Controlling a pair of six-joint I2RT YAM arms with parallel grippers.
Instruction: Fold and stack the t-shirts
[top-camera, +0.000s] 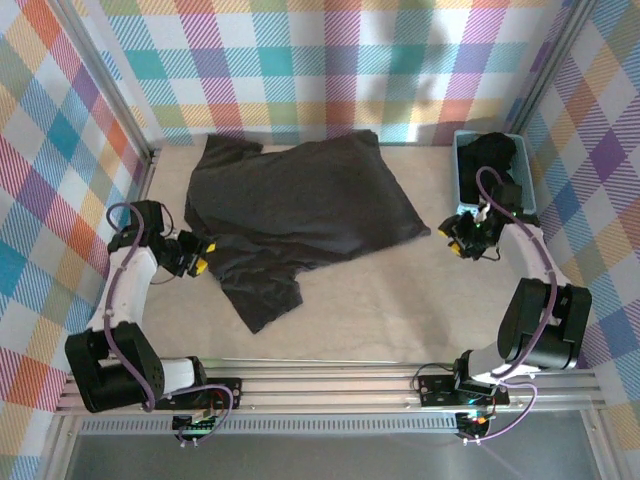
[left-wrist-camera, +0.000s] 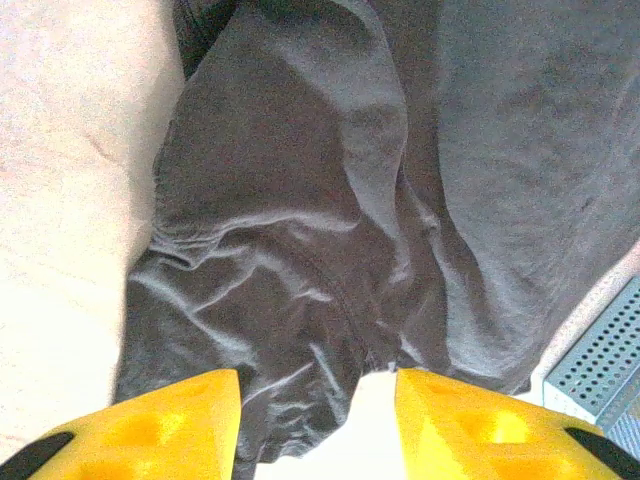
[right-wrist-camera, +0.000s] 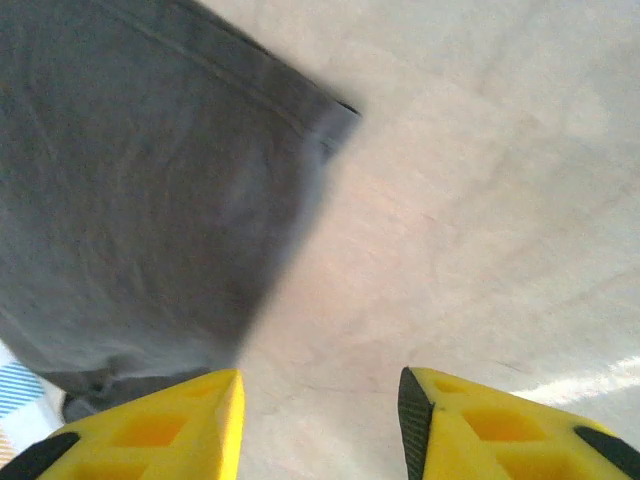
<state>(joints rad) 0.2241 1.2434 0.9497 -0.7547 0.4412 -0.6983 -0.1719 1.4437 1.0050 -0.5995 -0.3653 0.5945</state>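
Observation:
A dark charcoal t-shirt (top-camera: 300, 200) lies spread and creased across the middle of the table, one sleeve trailing toward the near edge. My left gripper (top-camera: 200, 256) stands at its left edge. In the left wrist view this gripper (left-wrist-camera: 318, 425) is open, and wrinkled cloth (left-wrist-camera: 330, 200) lies under and ahead of the gap. My right gripper (top-camera: 456, 232) is just off the shirt's right corner. It is also open (right-wrist-camera: 320, 425), over bare table, with the shirt's hem (right-wrist-camera: 130, 180) ahead on the left. A second dark t-shirt (top-camera: 490, 152) sits bunched in the basket.
The light-blue lattice basket (top-camera: 463, 180) stands at the back right against the plaid wall. Beige table (top-camera: 400, 300) stretches between the shirt and the near rail. A pale blue perforated panel (left-wrist-camera: 600, 360) shows at the lower right of the left wrist view.

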